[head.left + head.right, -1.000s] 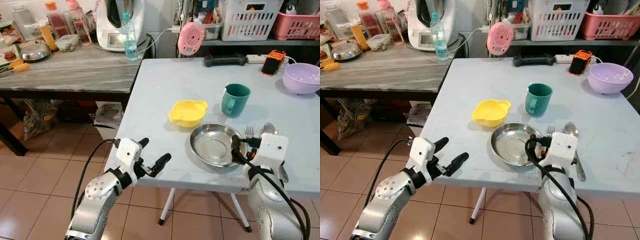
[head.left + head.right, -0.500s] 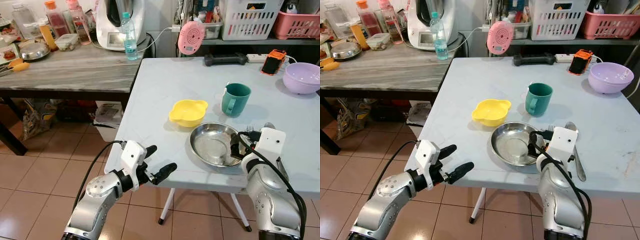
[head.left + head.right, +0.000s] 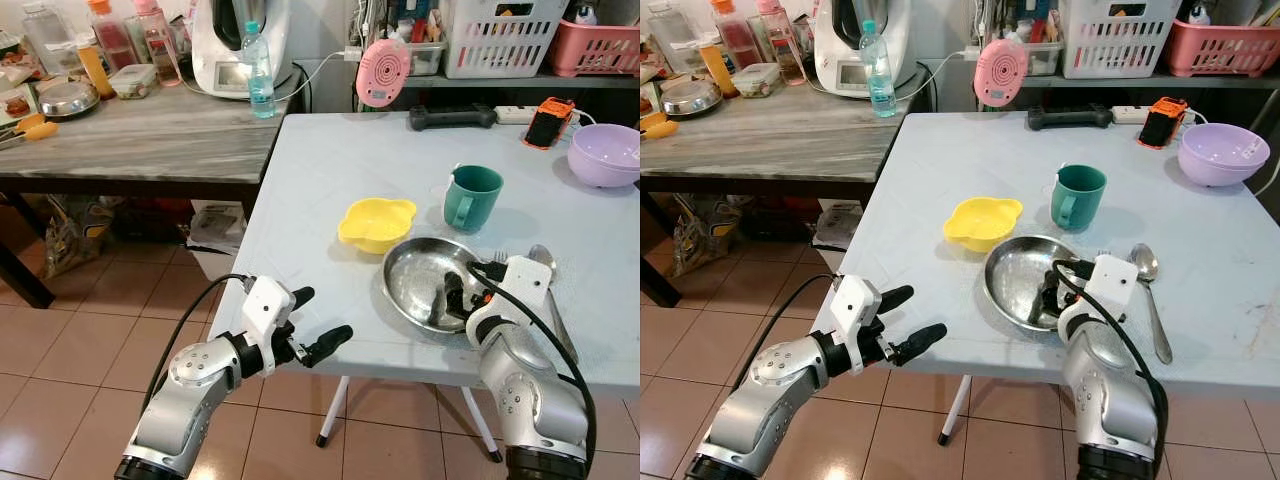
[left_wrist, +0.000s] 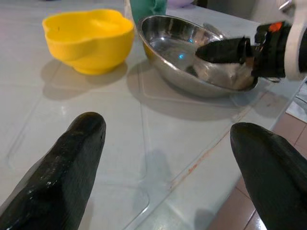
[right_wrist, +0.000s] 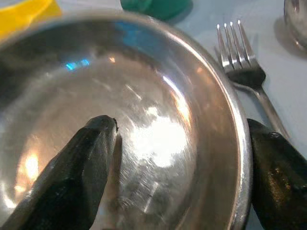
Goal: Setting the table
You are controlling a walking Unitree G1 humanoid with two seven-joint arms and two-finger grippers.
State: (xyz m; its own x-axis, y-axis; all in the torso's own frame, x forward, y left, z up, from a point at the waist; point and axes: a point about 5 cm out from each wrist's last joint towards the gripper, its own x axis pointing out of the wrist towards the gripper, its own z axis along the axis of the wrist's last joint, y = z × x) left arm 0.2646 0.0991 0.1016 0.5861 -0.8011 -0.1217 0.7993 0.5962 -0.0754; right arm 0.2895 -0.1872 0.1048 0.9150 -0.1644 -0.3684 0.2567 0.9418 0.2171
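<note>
— Where the right gripper point(image 5: 177, 177) straddles the plate point(image 3: 420, 275), how much of the grip can you make out?
— One finger point(image 5: 81, 167) lies inside the steel plate, the other sits outside its rim beside the fork point(image 5: 244, 72). They are spread either side of the rim, open, not pinched on it as far as I can see. From the head camera the wrist housing covers the plate's right edge, so contact is hard to judge.
— And the plate's place?
— Near the front edge of the table point(image 3: 330, 170), towards the right. The yellow bowl point(image 3: 376, 222) sits just behind it on the left, the green mug point(image 3: 470, 197) behind it on the right.
— Cutlery?
— The fork is mostly hidden by the right arm; only its tines show clearly, in the wrist camera. The spoon point(image 3: 1150, 285) lies right of the plate, handle pointing to the front edge.
— Left gripper point(image 3: 312, 322)?
— Open, fingers point(image 4: 72, 158) wide apart, hovering at the table's front left edge and holding nothing. It faces the bowl and plate.
— Anything else cut off?
— A purple bowl point(image 3: 603, 153) at the back right is clipped by the picture edge. Things along the back edge: a pink round object point(image 3: 383, 72), a black bar point(image 3: 450, 118) and an orange device point(image 3: 546, 122); I can't tell what they are
</note>
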